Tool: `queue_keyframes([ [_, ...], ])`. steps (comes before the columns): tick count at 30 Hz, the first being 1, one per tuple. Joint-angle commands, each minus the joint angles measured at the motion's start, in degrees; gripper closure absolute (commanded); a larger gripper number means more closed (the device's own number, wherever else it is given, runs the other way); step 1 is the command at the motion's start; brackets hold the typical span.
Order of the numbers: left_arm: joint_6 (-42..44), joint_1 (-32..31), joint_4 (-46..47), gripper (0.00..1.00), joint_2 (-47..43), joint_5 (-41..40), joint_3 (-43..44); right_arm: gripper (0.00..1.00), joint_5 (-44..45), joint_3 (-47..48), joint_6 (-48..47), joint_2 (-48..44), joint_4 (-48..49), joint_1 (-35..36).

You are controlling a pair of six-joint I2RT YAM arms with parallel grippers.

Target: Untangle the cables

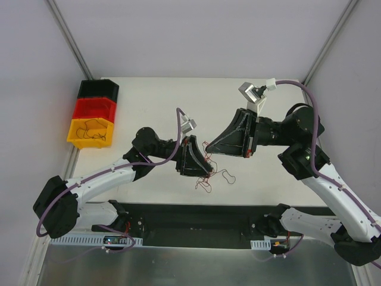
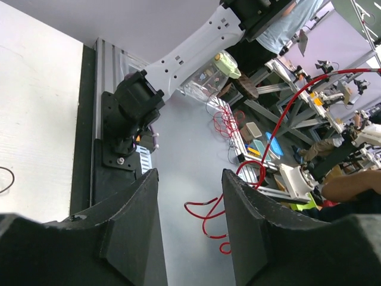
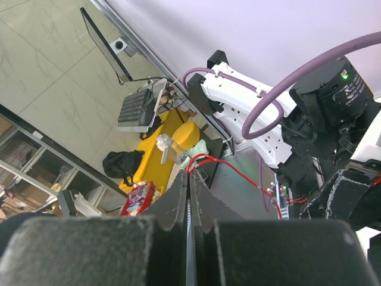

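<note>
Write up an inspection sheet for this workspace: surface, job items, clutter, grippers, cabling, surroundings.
Surface: white table, flat.
Job's things: thin red and dark cables hanging in loops in the air from the right gripper's tips, by the left gripper's fingers, near the table's middle.
Clutter: stacked bins in black, red and yellow at the table's left edge. Thin dark wires lie in the yellow bin.
Grippers: left gripper has its jaws apart, with a red wire showing in the gap. Right gripper is shut on one red wire of the cables.
Cables: thick purple arm cables run along both arms.
Surroundings: grey walls with metal frame posts.
</note>
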Motion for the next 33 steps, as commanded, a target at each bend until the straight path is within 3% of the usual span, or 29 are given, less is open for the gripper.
queue_keyframes([
  [1, 0.0, -0.6, 4.5, 0.54, -0.5, 2.9, -0.8, 1.0, -1.4, 2.1, -2.2, -1.2, 0.8, 0.2],
  [12, 0.8, -0.9, 4.1, 0.82, 2.9, 7.5, 1.3, 1.0, -1.7, 2.9, -4.0, -0.4, -0.7, 0.2],
  [16, 1.7, -0.8, 3.8, 1.0, 2.9, 7.2, 1.3, 0.99, -1.7, 3.1, -4.6, -0.3, -1.2, 0.3],
  [18, 3.7, -0.9, 1.4, 1.0, 2.0, 5.6, 1.2, 1.0, -1.7, 3.2, -4.9, -0.4, -1.6, 0.3],
  [24, 17.5, -0.8, -18.0, 1.0, -4.0, -10.6, 0.9, 0.99, 0.5, 4.5, -7.6, -0.9, -4.4, 0.2],
  [28, 24.1, -0.8, -30.8, 1.0, -7.6, -25.3, -0.9, 1.0, 9.8, 9.1, -16.3, -2.0, -15.6, 0.2],
  [33, 25.0, -0.9, -33.2, 1.0, -8.8, -34.8, -7.9, 1.0, 20.5, 19.3, -26.1, 0.3, -25.6, 0.0],
])
